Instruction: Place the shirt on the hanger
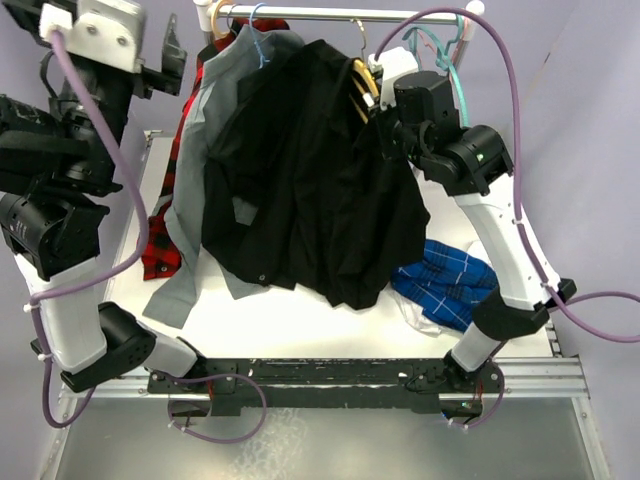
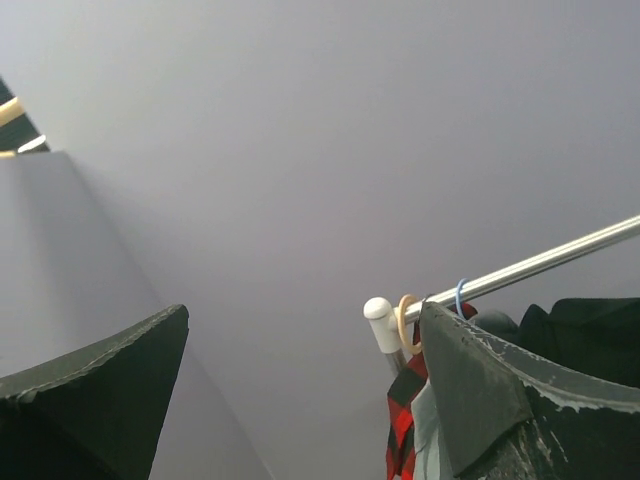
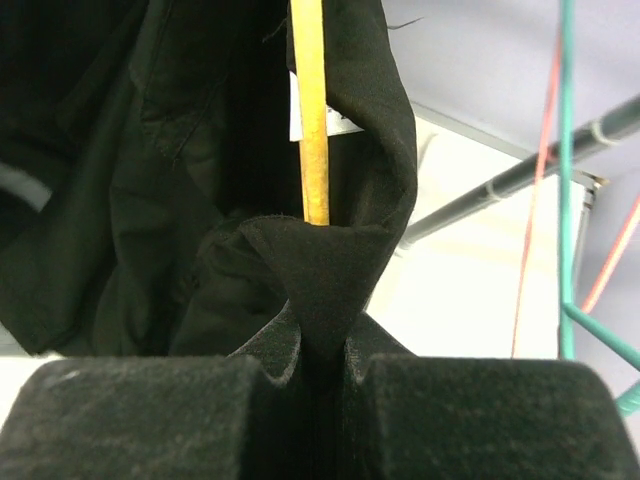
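Note:
The black shirt point(image 1: 320, 170) hangs in a loose bunch from the rail, draped over the grey shirt and down to the table. The yellow hanger point(image 1: 362, 80) pokes out of its upper right part; in the right wrist view its bar point(image 3: 312, 110) runs down into a fold of the shirt point(image 3: 325, 265). My right gripper point(image 1: 388, 100) is shut on that fold just below the bar, point(image 3: 325, 350). My left gripper point(image 1: 168, 55) is raised at the far left by the rail's end. It stands wide open, point(image 2: 300, 380), with nothing between its fingers point(image 2: 100, 400).
A metal rail point(image 1: 340, 14) spans the back. On it hang a grey shirt point(image 1: 210, 130), a red-checked garment point(image 1: 160, 240), a teal hanger point(image 1: 452, 60) and a pink hanger point(image 3: 540, 200). A blue-checked shirt point(image 1: 445, 280) lies on the white table point(image 1: 300, 315).

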